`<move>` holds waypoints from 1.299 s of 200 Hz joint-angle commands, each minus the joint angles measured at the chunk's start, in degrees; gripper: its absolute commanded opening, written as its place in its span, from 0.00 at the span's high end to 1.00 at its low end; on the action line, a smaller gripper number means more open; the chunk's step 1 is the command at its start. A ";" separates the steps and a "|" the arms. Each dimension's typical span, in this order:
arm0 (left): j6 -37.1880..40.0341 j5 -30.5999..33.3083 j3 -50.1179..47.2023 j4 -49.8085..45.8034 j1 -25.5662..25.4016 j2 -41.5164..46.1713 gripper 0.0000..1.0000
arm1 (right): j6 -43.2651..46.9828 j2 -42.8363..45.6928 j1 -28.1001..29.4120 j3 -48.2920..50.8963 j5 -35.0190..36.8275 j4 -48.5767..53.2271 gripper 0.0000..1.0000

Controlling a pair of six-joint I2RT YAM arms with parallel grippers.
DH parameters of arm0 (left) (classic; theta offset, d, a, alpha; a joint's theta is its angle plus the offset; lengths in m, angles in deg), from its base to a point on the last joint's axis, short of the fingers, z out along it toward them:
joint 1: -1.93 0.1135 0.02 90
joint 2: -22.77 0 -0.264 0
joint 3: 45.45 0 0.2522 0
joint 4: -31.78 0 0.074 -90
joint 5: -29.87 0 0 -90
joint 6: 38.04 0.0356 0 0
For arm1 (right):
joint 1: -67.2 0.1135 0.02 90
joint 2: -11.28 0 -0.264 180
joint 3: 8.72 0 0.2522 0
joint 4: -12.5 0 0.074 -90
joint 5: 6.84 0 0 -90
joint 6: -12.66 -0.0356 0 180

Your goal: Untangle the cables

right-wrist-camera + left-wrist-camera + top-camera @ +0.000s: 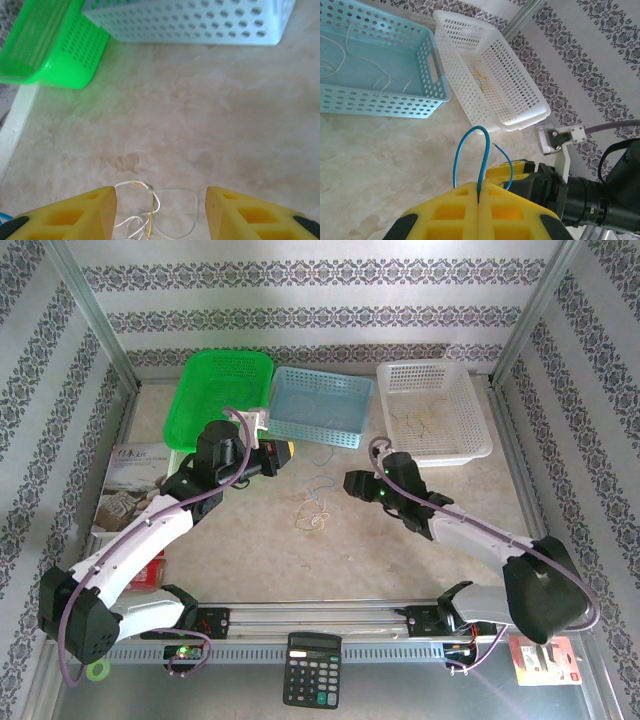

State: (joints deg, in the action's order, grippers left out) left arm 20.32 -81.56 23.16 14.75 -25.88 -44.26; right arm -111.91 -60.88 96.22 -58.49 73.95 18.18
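Note:
My left gripper (478, 186) is shut on a thin blue cable (470, 150), whose loop rises beyond the yellow fingertips. From above, this gripper (284, 454) hangs near the blue basket with the blue loop (322, 453) sticking out to its right. A small tangle of whitish and yellow-orange cables (313, 515) lies on the table between the arms. My right gripper (161, 200) stands open above the table, off to the back right of that tangle (150, 212), with nothing between its fingers. In the top view the right gripper (352, 483) is to the right of the tangle.
Three baskets line the back: green (225, 390), blue (320, 405) and white (432, 408). Whitish wires lie in the blue basket (380, 105), yellow ones in the white basket (520, 100). A printed box (125, 490) sits at the left and a calculator (311, 683) at the front edge.

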 commanded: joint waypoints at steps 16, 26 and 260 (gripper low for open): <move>-0.53 -0.50 -0.35 3.02 -0.80 1.33 1.00 | -2.18 5.49 -2.22 0.81 -1.35 -0.42 0.46; -0.53 -0.54 -0.35 3.09 -0.71 1.43 1.00 | -2.92 6.72 -2.20 0.63 -2.37 -1.02 0.43; -1.14 -0.23 -1.92 3.61 -0.75 3.31 1.00 | -18.29 -3.28 6.15 -8.67 -5.33 -22.25 0.65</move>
State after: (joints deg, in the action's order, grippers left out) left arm 19.88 -81.54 22.31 15.93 -25.88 -42.09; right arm -128.39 -63.20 101.61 -64.79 70.04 1.11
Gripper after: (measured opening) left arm 0.042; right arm 0.453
